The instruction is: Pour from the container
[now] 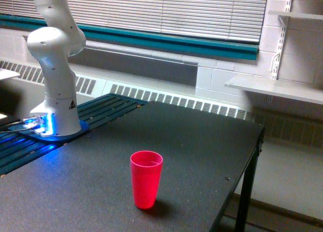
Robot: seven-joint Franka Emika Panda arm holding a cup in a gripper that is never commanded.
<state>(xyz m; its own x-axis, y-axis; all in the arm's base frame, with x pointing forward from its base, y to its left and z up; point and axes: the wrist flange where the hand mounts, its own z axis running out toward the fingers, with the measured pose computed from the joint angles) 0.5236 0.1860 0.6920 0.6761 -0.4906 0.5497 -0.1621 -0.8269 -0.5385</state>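
On the dark table (202, 141) a red cup (146, 179) stands upright, contents unclear; the gripper is out of view.

The bench (202, 141) has a dark, matt top with a fine speckled grain, faintly rough to the eye, on dull black metal legs. The red cup (146, 179) looks like thin plastic, smooth and slightly translucent, with a soft sheen on its rim. The robot arm (55, 55) wears a smooth white shell with a satin gloss; its base (60, 133) sits on a glossy plate catching blue light. The blinds (166, 9) look like pale matt slats. The wall shelf (275, 85) is flat matt white.
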